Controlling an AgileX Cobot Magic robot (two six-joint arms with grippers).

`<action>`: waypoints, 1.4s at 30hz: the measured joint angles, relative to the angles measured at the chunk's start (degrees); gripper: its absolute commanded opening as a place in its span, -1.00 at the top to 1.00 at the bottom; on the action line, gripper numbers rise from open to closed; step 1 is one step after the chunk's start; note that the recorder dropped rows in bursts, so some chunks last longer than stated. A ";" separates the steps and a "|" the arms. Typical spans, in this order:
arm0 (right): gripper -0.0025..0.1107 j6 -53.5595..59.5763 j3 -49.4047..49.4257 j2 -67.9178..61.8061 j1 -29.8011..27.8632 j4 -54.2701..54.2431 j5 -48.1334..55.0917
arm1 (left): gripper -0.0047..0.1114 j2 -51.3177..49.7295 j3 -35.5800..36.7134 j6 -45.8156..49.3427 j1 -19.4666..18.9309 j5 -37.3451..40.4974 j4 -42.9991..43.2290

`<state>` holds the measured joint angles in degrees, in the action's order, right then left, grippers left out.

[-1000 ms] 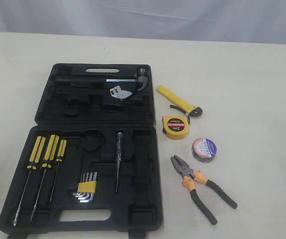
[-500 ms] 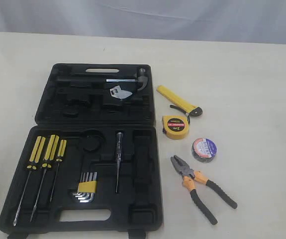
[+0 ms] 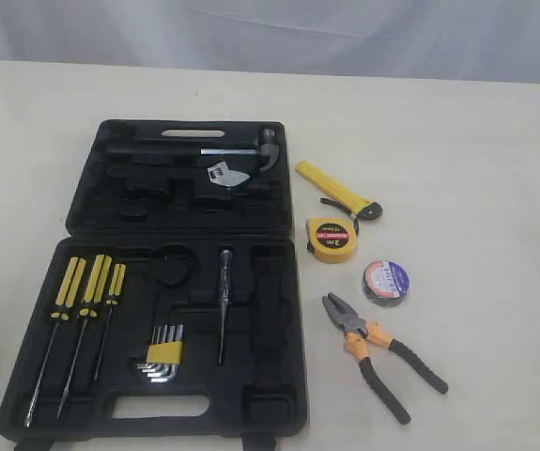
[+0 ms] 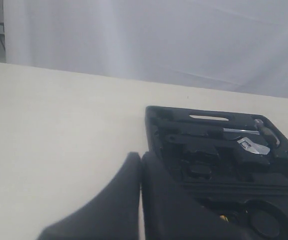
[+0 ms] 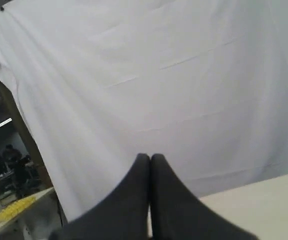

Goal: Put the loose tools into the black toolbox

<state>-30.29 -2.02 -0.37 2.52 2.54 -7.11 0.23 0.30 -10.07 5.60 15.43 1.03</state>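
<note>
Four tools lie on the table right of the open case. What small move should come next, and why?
Probably lower the right gripper toward the table and open it. Its jaws are shut on nothing and its camera faces the white curtain, while the pliers, tape roll, tape measure and utility knife all lie loose on that arm's side of the black toolbox.

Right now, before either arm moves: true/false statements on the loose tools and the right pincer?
1. The pliers lie on the table, outside the black toolbox. True.
2. The tape roll sits inside the toolbox. False: it is on the table, near the pliers.
3. The right pincer is shut and empty. True.
4. The utility knife is held by a pincer. False: it lies on the table beside the toolbox.
</note>
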 measured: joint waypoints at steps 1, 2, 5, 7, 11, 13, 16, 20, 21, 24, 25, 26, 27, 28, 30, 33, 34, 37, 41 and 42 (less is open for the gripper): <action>0.96 -0.26 -1.93 0.00 0.00 0.00 4.75 | 0.92 0.00 0.00 0.00 0.00 0.00 0.00; 0.96 -0.15 -3.70 -0.15 0.00 0.10 8.68 | 0.92 0.00 0.00 0.00 0.00 0.00 0.00; 0.96 1.31 -10.33 -4.05 0.00 -0.03 19.13 | 0.92 0.00 0.00 0.00 0.00 0.00 0.00; 0.96 4.58 -15.56 -8.49 0.59 -0.03 25.15 | 0.92 0.00 0.00 0.00 0.00 0.00 0.00; 0.96 11.75 -27.08 -20.02 3.06 -1.11 38.59 | 0.92 0.00 0.00 0.00 0.00 0.00 0.00; 0.96 14.97 -32.89 -26.49 4.51 -1.77 46.18 | 0.92 0.00 0.00 0.00 0.00 0.00 0.00; 0.96 19.50 -40.01 -37.58 7.12 -2.05 56.06 | 0.92 0.00 0.00 0.00 0.00 0.00 0.00; 0.96 22.31 -45.86 -50.09 11.43 -2.54 63.41 | 0.92 0.00 0.00 0.00 0.00 0.00 0.00; 0.96 22.64 -46.46 -52.48 12.41 -2.54 63.62 | 0.92 0.00 0.00 0.00 0.00 0.00 0.00; 0.96 22.79 -46.78 -61.33 15.64 -2.54 62.74 | 0.92 0.00 0.00 0.00 0.00 0.00 0.00; 0.96 22.67 -46.88 -64.22 16.53 -2.54 62.05 | 0.92 0.00 0.00 0.00 0.00 0.00 0.00; 0.96 22.34 -46.88 -67.02 17.29 -2.54 61.27 | 0.92 0.00 0.00 0.00 0.00 0.00 0.00; 0.96 22.05 -46.88 -69.72 18.00 -2.54 60.06 | 0.92 0.00 0.00 0.00 0.00 0.00 0.00; 0.96 21.75 -46.88 -72.29 18.69 -2.54 58.70 | 0.92 0.00 0.00 0.00 0.00 0.00 0.00; 0.96 21.49 -46.88 -76.13 19.73 -2.54 56.07 | 0.92 0.00 0.00 0.00 0.00 0.00 0.00; 0.96 21.36 -46.88 -81.69 21.47 -2.54 52.57 | 0.92 0.00 0.00 0.00 0.00 0.00 0.00; 0.96 21.36 -46.88 -83.59 21.87 -2.54 51.31 | 0.92 0.00 0.00 0.00 0.00 0.00 0.00; 0.90 21.36 -46.88 -86.98 22.25 -2.84 49.75 | 0.92 0.00 0.00 0.00 0.00 0.00 0.00; 0.35 21.36 -46.88 -88.96 22.25 -2.54 49.06 | 0.92 0.00 0.00 0.00 0.00 0.00 0.00; 0.11 21.36 -46.88 -89.05 22.25 -2.54 49.06 | 0.92 0.00 0.00 0.00 0.00 0.00 0.00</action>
<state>-8.93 -48.91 -89.43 24.78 0.00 41.95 0.23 0.30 -10.07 5.60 15.43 1.03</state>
